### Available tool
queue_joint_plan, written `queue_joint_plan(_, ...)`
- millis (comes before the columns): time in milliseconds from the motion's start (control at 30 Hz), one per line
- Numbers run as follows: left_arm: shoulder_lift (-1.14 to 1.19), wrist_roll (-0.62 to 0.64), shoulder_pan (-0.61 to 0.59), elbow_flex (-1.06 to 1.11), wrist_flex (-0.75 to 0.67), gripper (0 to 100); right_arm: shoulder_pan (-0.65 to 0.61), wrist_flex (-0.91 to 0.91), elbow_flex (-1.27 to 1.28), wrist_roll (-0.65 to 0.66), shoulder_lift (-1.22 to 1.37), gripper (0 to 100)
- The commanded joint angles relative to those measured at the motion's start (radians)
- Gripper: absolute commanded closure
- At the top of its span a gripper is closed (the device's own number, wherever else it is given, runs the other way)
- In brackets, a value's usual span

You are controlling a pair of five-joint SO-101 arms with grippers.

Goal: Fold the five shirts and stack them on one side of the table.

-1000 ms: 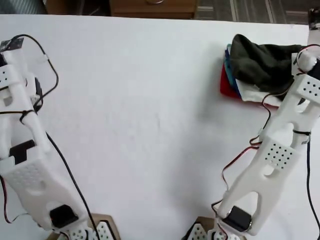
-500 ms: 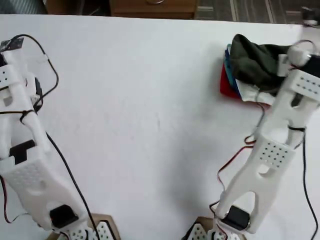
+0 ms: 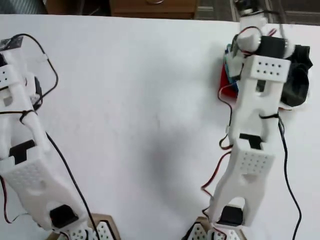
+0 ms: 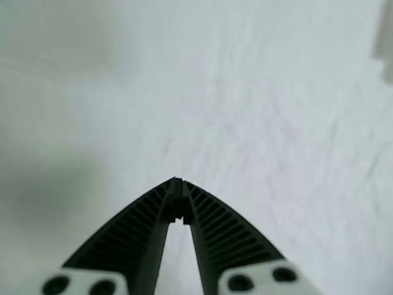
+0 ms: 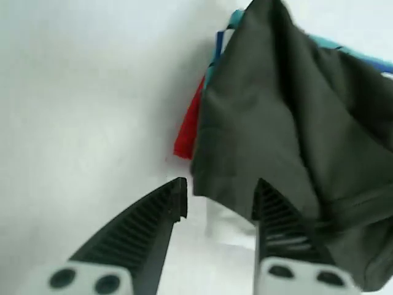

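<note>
The stack of shirts [image 3: 227, 86] sits near the table's edge at about 2 o'clock in the high view, partly under the right arm [image 3: 252, 135]. On top lies a dark grey-green shirt [image 5: 276, 110], loosely bunched with soft creases and one sagging corner rather than a flat fold. A red shirt [image 5: 187, 130] pokes out below it toward 9 o'clock in the high view. Thin blue [image 5: 219, 42] and teal [image 5: 344, 52] edges show between the layers, and a bit of white cloth [image 5: 224, 232] shows at the bottom.

The right gripper [image 5: 218, 198] hovers just over the near edge of the dark shirt. Its jaws stand moderately apart and nothing is between them. The left gripper [image 4: 177, 200] hangs over bare table with its ribbed jaws pressed tip to tip, gripping nothing. The left arm [image 3: 25, 150] rests along the 9 o'clock side.

The table [image 3: 140, 90] is plain white, matte, with faint scuffs. Red and black cables [image 3: 217, 170] trail along the right arm. Past the far edge, at 12 o'clock, stand a wooden cabinet [image 3: 152, 7] and a grey plank floor [image 3: 215, 9].
</note>
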Motion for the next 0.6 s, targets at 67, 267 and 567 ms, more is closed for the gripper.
queue_joint_plan(67,-0.063,-0.005,-0.008,-0.004,-0.023,97,0.033,-0.088,0.103,-0.005,-0.131,85.6)
queue_joint_plan(267,-0.063,-0.005,-0.008,-0.004,-0.021,97,0.156,-0.43,0.147,-0.006,-0.082,96.9)
queue_joint_plan(567,-0.063,-0.005,-0.011,-0.004,-0.017,97,0.237,-0.446,0.158,-0.006,0.125,97.8)
